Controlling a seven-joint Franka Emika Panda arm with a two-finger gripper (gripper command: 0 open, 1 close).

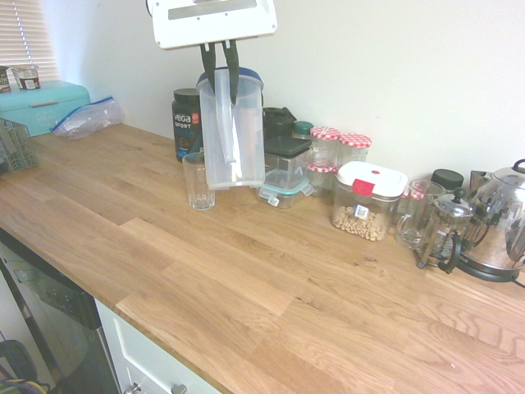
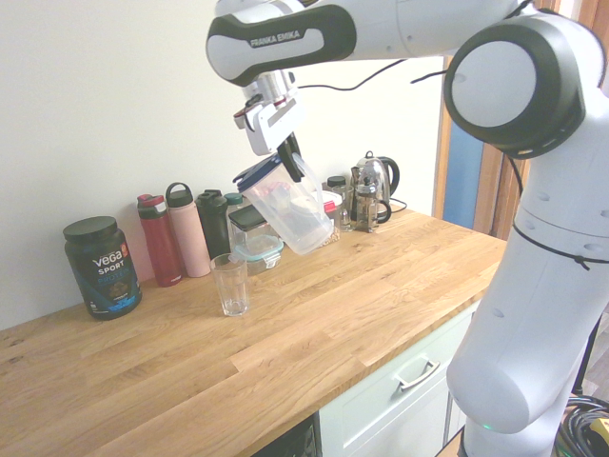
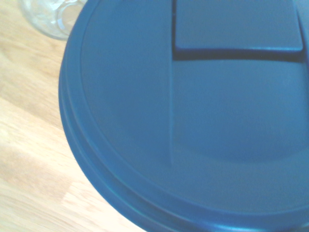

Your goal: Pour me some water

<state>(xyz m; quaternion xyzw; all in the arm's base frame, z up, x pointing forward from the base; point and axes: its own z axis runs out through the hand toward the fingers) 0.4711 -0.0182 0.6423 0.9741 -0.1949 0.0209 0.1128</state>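
1. The wooden counter [image 1: 271,271] fills the lower frame.
2. The gripper [image 1: 220,61], upper centre, has its fingers clamped on the handle of a clear pitcher [image 1: 234,135] with a blue lid [image 3: 193,121], held aloft and tilted.
3. Jars and containers [image 1: 328,156] crowd behind it along the wall.
4. A protein tub [image 2: 102,267] stands at left.
5. The glass [image 2: 230,284] stands just below the pitcher's lid end.

A home kitchen: a wooden countertop [image 1: 271,271] over white drawers [image 2: 400,400], with an electric kettle [image 1: 504,226], French press [image 1: 443,234], storage jars [image 1: 340,156], probably a bread bin [image 1: 41,107].
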